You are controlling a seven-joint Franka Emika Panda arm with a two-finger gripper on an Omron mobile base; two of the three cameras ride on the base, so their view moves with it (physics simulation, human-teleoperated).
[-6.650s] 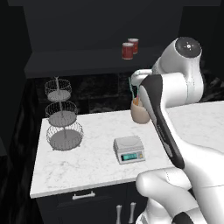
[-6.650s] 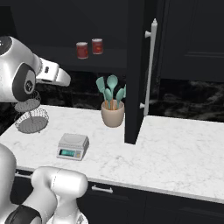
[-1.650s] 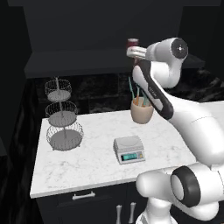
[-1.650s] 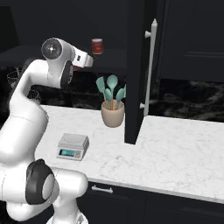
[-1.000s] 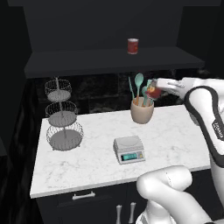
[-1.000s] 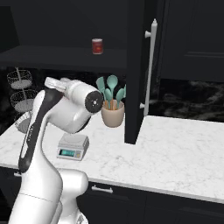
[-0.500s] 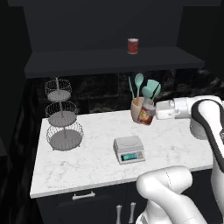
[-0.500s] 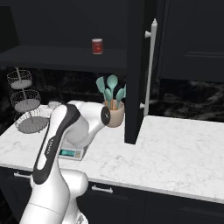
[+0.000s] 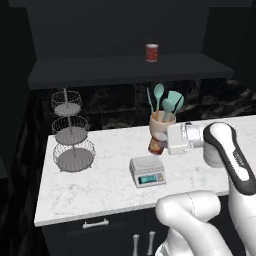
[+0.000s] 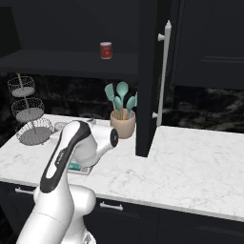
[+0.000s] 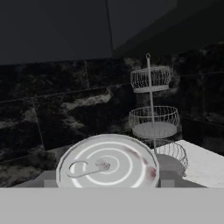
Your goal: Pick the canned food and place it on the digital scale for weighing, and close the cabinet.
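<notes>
The canned food, its grey ring-pull top close under the hand camera, hangs gripped in the end effector just above and behind the digital scale, which sits near the front edge of the marble worktop. Directly behind the tin stands a pot of teal utensils. Toward the worktop's left end rises a three-tier wire basket stand. A brighter red tin remains on the shelf above, inside the cabinet, whose door stands open.
</notes>
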